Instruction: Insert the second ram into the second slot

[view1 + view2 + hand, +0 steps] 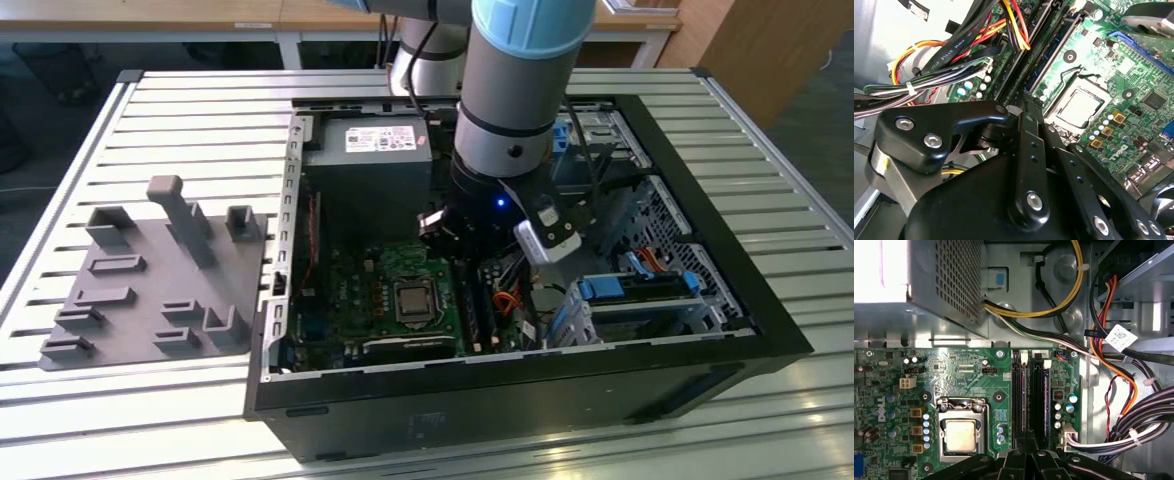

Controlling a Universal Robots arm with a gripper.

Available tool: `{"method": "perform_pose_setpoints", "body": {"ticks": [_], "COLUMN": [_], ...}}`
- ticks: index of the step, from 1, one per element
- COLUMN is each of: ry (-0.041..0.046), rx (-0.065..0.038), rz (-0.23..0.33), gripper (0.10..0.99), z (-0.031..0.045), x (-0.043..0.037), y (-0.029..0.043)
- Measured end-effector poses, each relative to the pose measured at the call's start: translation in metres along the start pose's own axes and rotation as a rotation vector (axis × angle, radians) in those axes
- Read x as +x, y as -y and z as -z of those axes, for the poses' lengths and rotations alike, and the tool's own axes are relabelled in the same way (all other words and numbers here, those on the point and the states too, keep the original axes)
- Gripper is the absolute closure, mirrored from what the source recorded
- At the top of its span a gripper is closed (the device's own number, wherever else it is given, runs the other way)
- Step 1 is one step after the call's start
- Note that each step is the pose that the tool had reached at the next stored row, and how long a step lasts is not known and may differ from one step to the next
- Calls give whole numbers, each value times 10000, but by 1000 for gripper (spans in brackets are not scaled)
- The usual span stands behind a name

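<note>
Hand (1026,460) low over the memory slots (1030,395) – fingers together, I think, though whether they clamp anything I cannot tell; cables (954,55) crowd beside.

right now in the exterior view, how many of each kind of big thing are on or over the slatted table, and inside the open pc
computer case: 1
grey fixture plate: 1
robot arm: 1
power supply, inside the case: 1
processor socket, on the board: 1
total: 5
</note>
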State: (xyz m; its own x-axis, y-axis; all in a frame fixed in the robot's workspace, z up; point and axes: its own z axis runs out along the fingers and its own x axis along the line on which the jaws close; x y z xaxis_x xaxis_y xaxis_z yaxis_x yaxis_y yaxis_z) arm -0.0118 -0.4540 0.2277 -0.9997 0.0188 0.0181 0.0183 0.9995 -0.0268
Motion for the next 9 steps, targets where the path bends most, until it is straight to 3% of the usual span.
{"method": "perform_pose_setpoints", "body": {"ticks": [9], "ry": [-2], "rx": [2], "rz": [0], "gripper": [980], "z": [-76], "x": [-1], "y": [-1]}}
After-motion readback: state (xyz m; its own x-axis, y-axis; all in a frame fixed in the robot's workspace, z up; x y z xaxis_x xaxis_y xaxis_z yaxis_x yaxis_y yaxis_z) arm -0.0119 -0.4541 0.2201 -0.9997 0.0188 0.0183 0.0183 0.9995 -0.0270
